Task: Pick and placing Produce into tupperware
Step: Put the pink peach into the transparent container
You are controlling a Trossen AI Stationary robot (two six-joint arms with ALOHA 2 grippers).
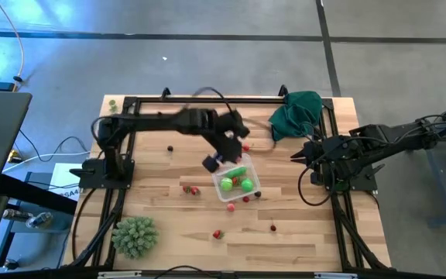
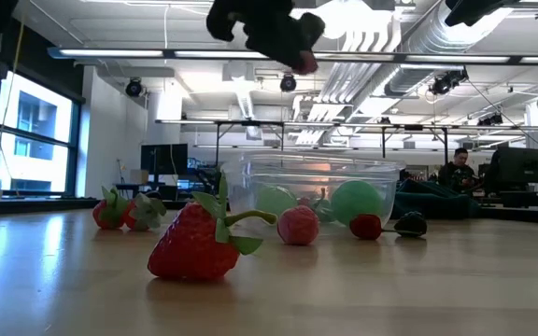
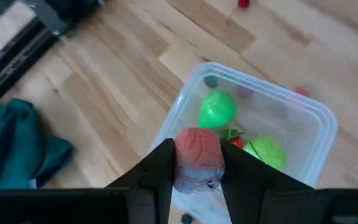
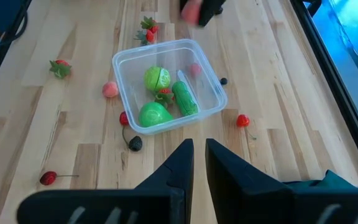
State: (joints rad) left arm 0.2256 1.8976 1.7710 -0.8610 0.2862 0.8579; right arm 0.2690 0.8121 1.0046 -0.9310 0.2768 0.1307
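The clear tupperware [image 1: 237, 180] stands at mid-table with green pieces [image 4: 156, 79] and a small red piece inside. My left gripper [image 1: 242, 147] hovers above its far side, shut on a pink-red round piece of produce [image 3: 197, 149]. More produce lies loose on the wood around the box: strawberries [image 1: 190, 189], a pink ball [image 4: 109, 89], red berries [image 4: 243, 120] and a dark piece [image 4: 135, 143]. My right gripper [image 4: 194, 155] waits at the table's right side, shut and holding nothing. My left gripper pinches the pink-red round piece by two opposite sides [image 3: 180, 155] between its two fingers [image 3: 160, 165]. The fingers slant down from the table's left and far side. The piece is lifted clear, high above the tupperware's far rim [image 3: 185, 99].
A dark green cloth [image 1: 296, 115] lies at the far right corner. A spiky pale-green ball [image 1: 135, 235] sits at the near left. A strawberry [image 2: 194, 245] lies close to the table's near edge. Black frame rails [image 1: 126, 155] run along the left and right sides.
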